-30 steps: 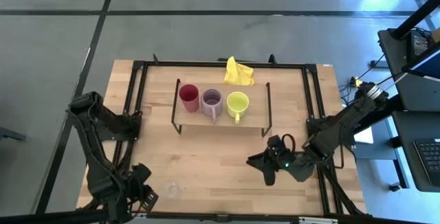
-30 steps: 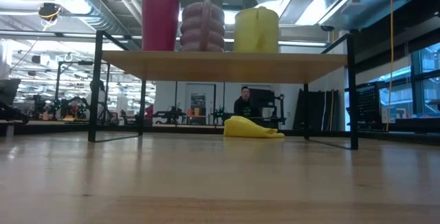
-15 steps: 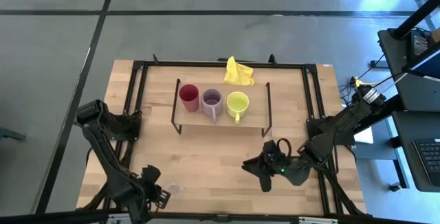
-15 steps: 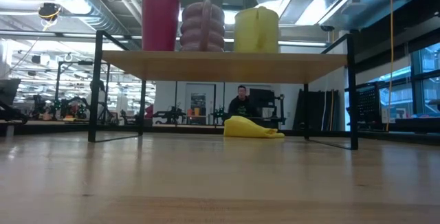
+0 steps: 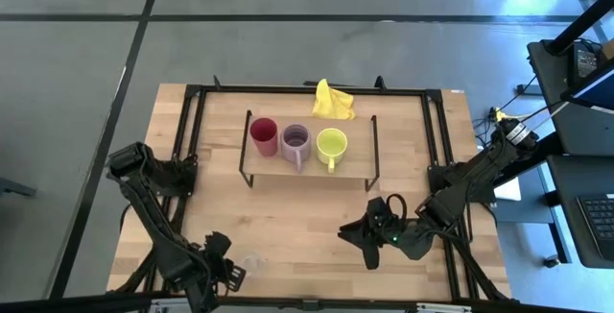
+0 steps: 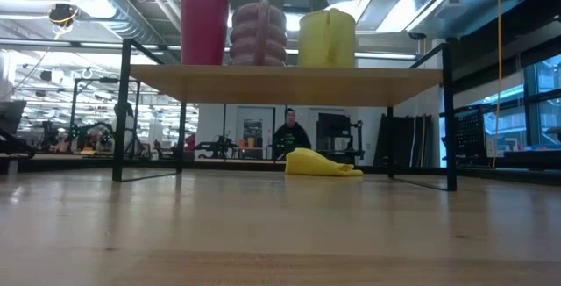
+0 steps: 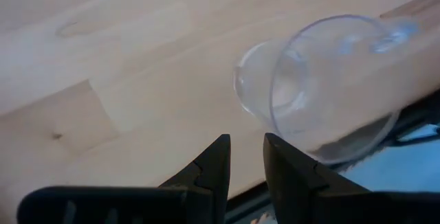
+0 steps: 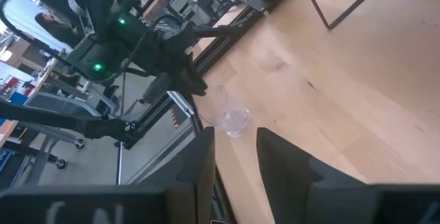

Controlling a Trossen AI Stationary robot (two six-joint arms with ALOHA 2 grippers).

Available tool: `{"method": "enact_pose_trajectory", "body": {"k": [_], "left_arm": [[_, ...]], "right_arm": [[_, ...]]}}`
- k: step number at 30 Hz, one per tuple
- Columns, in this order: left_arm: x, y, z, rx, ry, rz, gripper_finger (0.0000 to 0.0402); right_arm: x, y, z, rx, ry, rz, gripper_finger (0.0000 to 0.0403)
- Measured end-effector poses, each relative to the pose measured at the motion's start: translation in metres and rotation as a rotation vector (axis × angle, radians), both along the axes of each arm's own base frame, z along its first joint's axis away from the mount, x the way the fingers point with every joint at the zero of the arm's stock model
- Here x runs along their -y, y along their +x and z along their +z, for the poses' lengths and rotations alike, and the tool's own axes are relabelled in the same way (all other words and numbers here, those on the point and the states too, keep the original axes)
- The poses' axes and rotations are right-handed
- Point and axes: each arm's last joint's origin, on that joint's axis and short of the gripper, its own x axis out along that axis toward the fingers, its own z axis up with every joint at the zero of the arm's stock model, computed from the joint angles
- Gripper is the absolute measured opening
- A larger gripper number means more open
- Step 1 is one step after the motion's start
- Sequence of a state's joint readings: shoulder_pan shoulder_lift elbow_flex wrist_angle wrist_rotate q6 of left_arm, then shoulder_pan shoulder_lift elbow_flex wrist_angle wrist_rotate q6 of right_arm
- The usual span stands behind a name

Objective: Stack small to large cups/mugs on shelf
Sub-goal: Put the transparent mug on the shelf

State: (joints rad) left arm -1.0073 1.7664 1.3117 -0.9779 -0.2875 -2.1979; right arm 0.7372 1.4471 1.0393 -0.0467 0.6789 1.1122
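Observation:
The red cup [image 5: 262, 131], the lilac mug [image 5: 295, 140] and the yellow-green mug [image 5: 332, 144] stand in a row on the shelf's wooden board [image 5: 307, 166]. They also show in the low view: red cup [image 6: 204, 27], lilac mug [image 6: 258, 33], yellow-green mug [image 6: 327, 37]. The tiny clear glass [image 5: 247, 261] rests on the table near its front edge. My left gripper [image 5: 231, 274] is part open just left of the glass, which lies a little past the fingertips [image 7: 278, 157] in the left wrist view [image 7: 323, 86]. My right gripper [image 5: 347, 236] is part open and empty, low over the table's front right.
A yellow cloth [image 5: 333, 100] lies on the table behind the shelf. Black frame rails [image 5: 192, 140] run along the table's left, right and far sides. The shelf's black end frames [image 6: 123, 110] stand on the table. A person [image 6: 289, 137] stands in the room beyond.
My left gripper has gone along the near edge toward the table's right, up to the clear glass. My right gripper has gone a little toward the table's left, then kept still. The cups on the shelf have not moved.

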Motion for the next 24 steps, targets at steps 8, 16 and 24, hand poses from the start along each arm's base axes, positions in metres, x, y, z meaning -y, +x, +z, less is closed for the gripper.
{"method": "enact_pose_trajectory", "body": {"k": [8,16,24], "left_arm": [[-0.004,0.025,-0.022,0.009,0.061,0.010,0.0082],[-0.024,0.076,-0.030,0.116,0.065,-0.051,0.0082],[-0.036,0.123,-0.041,0.223,-0.022,-0.170,0.0082]], "right_arm": [[-0.003,-0.002,0.000,0.001,0.004,0.011,0.0110],[-0.003,-0.002,0.000,0.002,0.008,0.011,0.0110],[-0.006,-0.004,0.000,-0.028,0.065,0.081,0.0110]]}}
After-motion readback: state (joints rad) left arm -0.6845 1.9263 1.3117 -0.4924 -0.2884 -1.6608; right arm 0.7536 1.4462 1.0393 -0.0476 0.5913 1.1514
